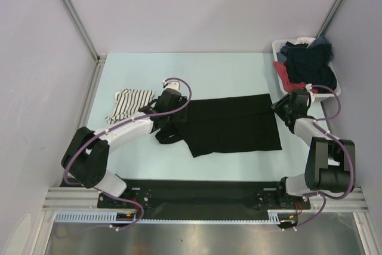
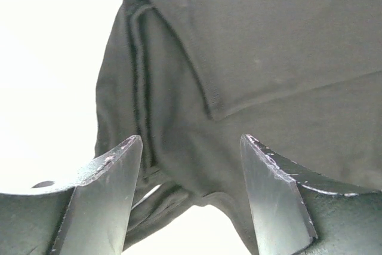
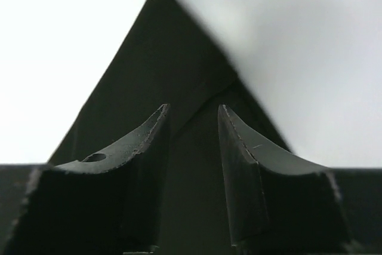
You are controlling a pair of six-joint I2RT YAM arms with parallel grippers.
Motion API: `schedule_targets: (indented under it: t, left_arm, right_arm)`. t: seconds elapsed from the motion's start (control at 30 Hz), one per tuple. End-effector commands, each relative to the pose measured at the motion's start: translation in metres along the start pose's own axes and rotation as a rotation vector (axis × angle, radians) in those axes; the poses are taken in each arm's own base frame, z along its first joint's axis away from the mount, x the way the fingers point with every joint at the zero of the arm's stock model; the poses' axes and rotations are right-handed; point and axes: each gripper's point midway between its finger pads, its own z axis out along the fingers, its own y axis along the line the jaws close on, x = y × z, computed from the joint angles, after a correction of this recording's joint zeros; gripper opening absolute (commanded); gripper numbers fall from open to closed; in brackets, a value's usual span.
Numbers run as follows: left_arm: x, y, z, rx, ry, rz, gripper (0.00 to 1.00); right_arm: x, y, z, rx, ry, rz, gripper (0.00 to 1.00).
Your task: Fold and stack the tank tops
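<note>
The black tank top (image 1: 234,125) lies spread flat in the middle of the table, its strap end to the left. The striped tank top (image 1: 130,104) lies folded at the left, apart from it. My left gripper (image 1: 170,125) hovers over the black top's strap end; in the left wrist view it (image 2: 191,141) is wide open, with the black top (image 2: 256,76) and its folded hem under it. My right gripper (image 1: 279,107) is at the black top's far right corner; in the right wrist view it (image 3: 192,111) stands partly open, with the black cloth (image 3: 161,52) lying between the fingers.
A white basket (image 1: 276,46) heaped with dark, blue and red clothes stands at the back right, close behind my right arm. Grey walls with metal posts close in the table on the left, the back and the right.
</note>
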Motion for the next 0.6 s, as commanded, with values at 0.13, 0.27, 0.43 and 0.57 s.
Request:
schedule_targets:
  t: [0.13, 0.27, 0.43, 0.57]
  left_arm:
    - [0.008, 0.042, -0.026, -0.087, -0.024, -0.108, 0.69]
    - [0.027, 0.071, -0.03, -0.119, -0.016, -0.196, 0.69]
    - [0.044, 0.086, -0.044, -0.128, -0.065, -0.25, 0.72]
    - [0.053, 0.089, -0.051, -0.117, -0.073, -0.256, 0.72]
  right_arm:
    - [0.028, 0.008, -0.029, -0.036, 0.053, -0.029, 0.33]
    - [0.043, -0.012, -0.042, 0.048, 0.077, -0.049, 0.26]
    - [0.055, -0.032, -0.042, 0.138, 0.108, -0.012, 0.2]
    - [0.069, -0.043, -0.036, 0.161, 0.153, -0.021, 0.16]
